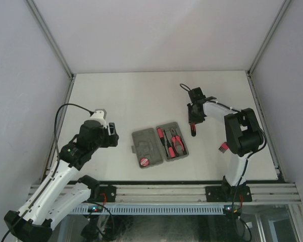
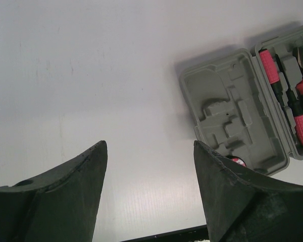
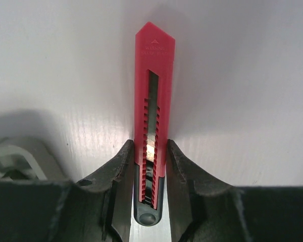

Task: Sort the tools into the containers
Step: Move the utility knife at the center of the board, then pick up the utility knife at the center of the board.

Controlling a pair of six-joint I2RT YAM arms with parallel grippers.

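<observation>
A white surface (image 1: 141, 96) has two robot arms bolted at its near edge. Near the middle lies an open grey case (image 1: 147, 143), both halves flat. Its right half holds two red-handled screwdrivers (image 1: 161, 135) and red pliers (image 1: 178, 143) in their recesses. The left half holds only a small round red-and-black piece (image 1: 144, 162) at its near corner.

The right pincer (image 1: 193, 122) is just beyond the case and to its right. It is narrow, its two fingers (image 3: 125, 169) clamped on the sides of a slim red cutter (image 3: 154, 91). The cutter's pointed red end sticks out past the fingertips, and its black butt sits back between them. I cannot tell whether the cutter touches the surface. A small red comb-like piece (image 1: 223, 147) lies on the surface beside the right arm, well apart from the case.

The left pincer (image 1: 113, 135) is to the left of the case and faces it. It stands wide, with nothing between its fingers (image 2: 83, 176).
</observation>
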